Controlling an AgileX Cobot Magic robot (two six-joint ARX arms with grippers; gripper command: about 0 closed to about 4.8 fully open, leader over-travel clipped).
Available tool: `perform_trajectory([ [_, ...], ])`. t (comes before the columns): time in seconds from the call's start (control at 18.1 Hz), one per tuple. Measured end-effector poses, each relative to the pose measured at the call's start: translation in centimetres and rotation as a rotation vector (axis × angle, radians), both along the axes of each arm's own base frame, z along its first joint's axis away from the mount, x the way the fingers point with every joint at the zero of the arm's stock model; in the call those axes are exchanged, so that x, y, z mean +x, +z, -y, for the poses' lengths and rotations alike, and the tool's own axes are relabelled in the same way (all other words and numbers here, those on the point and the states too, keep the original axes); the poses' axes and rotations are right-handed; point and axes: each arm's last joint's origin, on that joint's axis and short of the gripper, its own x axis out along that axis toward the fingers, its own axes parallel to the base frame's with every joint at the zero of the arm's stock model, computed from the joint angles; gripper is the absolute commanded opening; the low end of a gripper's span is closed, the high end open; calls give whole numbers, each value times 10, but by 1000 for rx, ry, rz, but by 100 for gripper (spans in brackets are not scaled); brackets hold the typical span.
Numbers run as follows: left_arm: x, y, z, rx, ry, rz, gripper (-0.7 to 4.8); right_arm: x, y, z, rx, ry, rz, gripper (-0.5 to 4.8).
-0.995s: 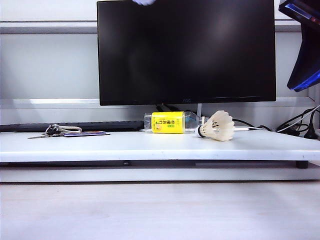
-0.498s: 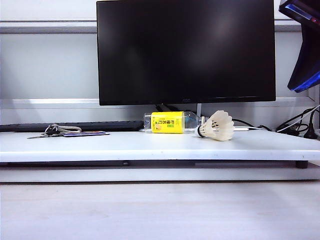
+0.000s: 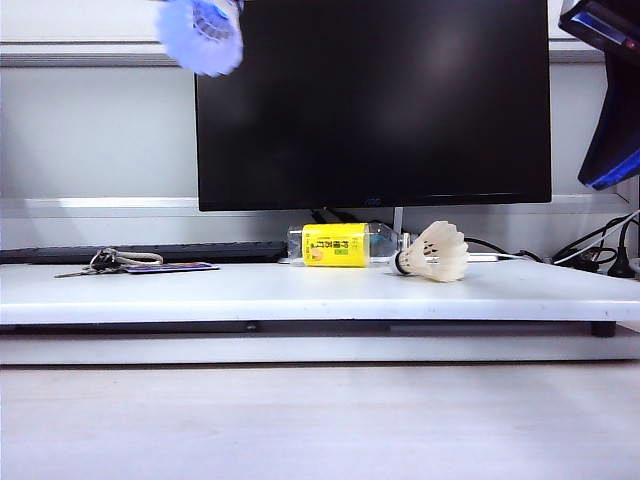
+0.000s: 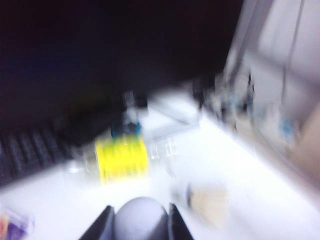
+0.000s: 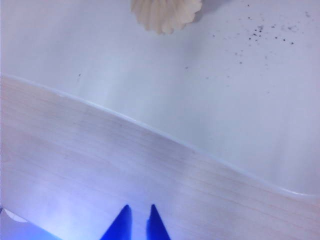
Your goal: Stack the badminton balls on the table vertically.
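**Now: one shuttlecock held high, the other lying on the counter**

Clearly, two white feather shuttlecocks are in play. One shuttlecock (image 3: pixel 434 252) lies on its side on the white counter (image 3: pixel 300 290), just right of the middle in the exterior view, its cork tip pointing left toward a clear bottle with a yellow label (image 3: pixel 336 245), which lies just beside it. The second shuttlecock (image 3: pixel 203 32) is in the air at the top left of that view, blurred, in front of the upper corner of a black monitor (image 3: pixel 372 100).

In the blurred left wrist view, the left claw (image 4: pixel 138 224) has its two dark fingers partly open around a pale rounded shape (image 4: pixel 140 220), most likely this airborne shuttlecock. The lying one appears there as a beige smear (image 4: pixel 210 202) on the counter, ahead of and below the claw.

The right claw (image 5: pixel 138 222) hovers over the pale wood surface (image 5: pixel 100 175) in front of the counter, its blue tips nearly together and empty. The lying shuttlecock's skirt (image 5: pixel 166 12) sits well apart from it, farther back on the counter.

As a judgement: shuttlecocks are very light, and the feather skirts crush easily. Holding near the firm cork end, with gentle pressure, seems safest.

A set of keys (image 3: pixel 105 262) rests far left on the counter.
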Motion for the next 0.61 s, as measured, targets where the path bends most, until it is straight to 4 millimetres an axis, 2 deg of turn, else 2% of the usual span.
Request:
perform_trajectory([
  [0.39, 0, -76, -3, -67, 64, 140, 111, 0, 0, 0, 0, 0, 1, 53],
  [0.5, 8, -89, 1, -44, 85, 135, 111, 0, 0, 0, 1, 0, 2, 53],
  [0.61, 24, -110, 11, -45, 86, 144, 111, 0, 0, 0, 2, 0, 7, 53],
])
